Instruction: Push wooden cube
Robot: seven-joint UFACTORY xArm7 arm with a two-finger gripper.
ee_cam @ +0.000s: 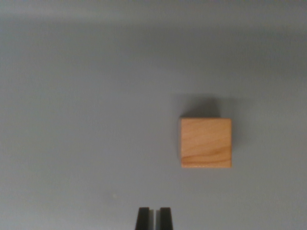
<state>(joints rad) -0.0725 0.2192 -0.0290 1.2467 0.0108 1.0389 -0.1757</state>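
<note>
A light wooden cube rests on a plain grey surface, right of the wrist view's centre. Its top face shows faint grain lines and it casts a soft shadow behind it. My gripper pokes in at the bottom edge, its two dark fingertips nearly touching with only a thin slit between them and nothing held. The cube lies ahead of the fingertips and off to the wrist view's right, apart from them.
The grey tabletop fills the whole picture. A darker band runs along the top edge.
</note>
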